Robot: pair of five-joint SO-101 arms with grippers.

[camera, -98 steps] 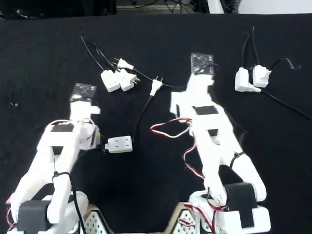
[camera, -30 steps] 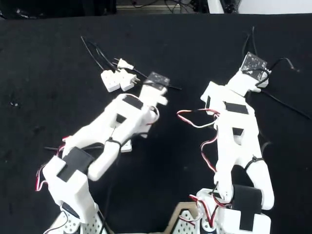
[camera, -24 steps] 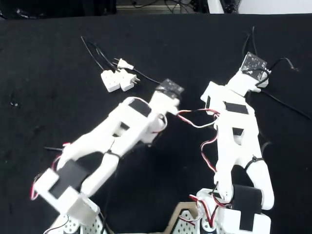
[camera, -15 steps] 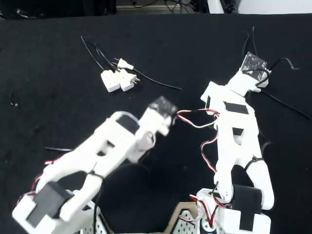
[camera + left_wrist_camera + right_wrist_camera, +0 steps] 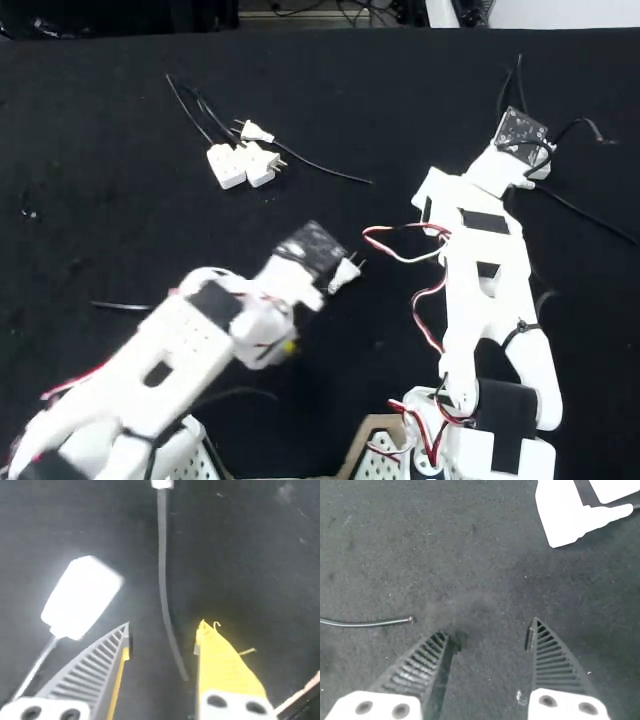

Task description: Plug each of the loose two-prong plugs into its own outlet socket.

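Left gripper (image 5: 164, 625) part open, holding nothing. Dark cable (image 5: 165, 580) between fingers, loose plug (image 5: 345, 272) near them. Right gripper (image 5: 489, 628) open too, empty; socket block (image 5: 560, 520) beyond fingertips. Seems light, hard, maybe slippery. Best to pinch flat sides of body, not prongs or cable.

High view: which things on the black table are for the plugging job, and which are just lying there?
For the job: loose two-prong plug; cluster of white plugs and sockets; white socket pieces by the right gripper; black cord by the open left gripper.
Just lying about: small pale speck; tangle of cables at the back.
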